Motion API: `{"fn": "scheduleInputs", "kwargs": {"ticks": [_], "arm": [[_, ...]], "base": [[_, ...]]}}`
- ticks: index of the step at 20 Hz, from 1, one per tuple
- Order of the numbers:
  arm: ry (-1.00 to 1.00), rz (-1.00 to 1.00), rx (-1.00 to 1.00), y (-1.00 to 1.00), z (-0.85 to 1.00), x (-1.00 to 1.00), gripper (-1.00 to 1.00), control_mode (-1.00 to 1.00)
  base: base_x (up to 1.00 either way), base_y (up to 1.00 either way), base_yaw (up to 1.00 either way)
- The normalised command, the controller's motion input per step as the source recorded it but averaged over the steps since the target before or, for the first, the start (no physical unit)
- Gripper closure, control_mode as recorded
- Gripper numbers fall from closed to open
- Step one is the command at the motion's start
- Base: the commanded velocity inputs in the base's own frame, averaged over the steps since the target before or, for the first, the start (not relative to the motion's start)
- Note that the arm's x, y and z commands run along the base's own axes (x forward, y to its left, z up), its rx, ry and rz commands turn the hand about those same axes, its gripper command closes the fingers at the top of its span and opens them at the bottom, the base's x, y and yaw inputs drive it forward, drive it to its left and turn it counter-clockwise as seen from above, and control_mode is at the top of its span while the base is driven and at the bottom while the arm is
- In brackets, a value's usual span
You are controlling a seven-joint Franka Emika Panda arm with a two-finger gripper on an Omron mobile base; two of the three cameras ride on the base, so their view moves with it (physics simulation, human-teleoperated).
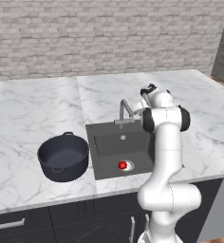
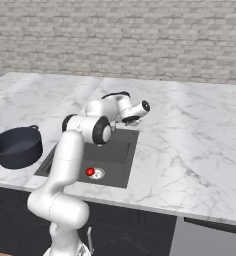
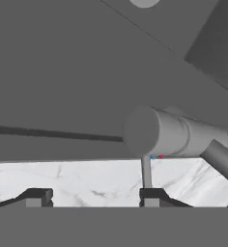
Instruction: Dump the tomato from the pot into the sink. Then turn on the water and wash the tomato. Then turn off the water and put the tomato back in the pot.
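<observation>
Tomato (image 2: 90,171) sits in the sink (image 2: 117,150) touching the silver drain (image 2: 97,174), near the front edge. Pot (image 2: 17,146) upright on the counter (image 2: 190,135) just left of the sink. Arm (image 2: 70,155) bends over the sink.

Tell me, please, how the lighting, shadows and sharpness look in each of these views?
Left base view: flat, even rendered light, no clear shadow under the pot, and the tomato stays crisp in the dark sink. Right base view: equally even, no glare. Hand view: the faucet looms large, softly shaded, without blur.
</observation>
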Motion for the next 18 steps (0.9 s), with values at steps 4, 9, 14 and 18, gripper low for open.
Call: {"fn": "scheduleInputs", "kwargs": {"ticks": [4,9,14,18], "arm": [[-0.01,-0.02,-0.14,-0.35,0.36,-1.0,-1.0,-1.0],[0.0,-0.02,-0.13,-0.09,0.37,-1.0,-1.0,-1.0],[0.0,-0.05,-0.09,0.0,0.53,-1.0,-1.0,-1.0],[0.0,-0.13,-0.02,0.02,0.37,-1.0,-1.0,-1.0]], "base": [[0.0,0.0,0.0],[0.0,0.0,0.0],[0.0,0.0,0.0],[0.0,0.0,0.0]]}}
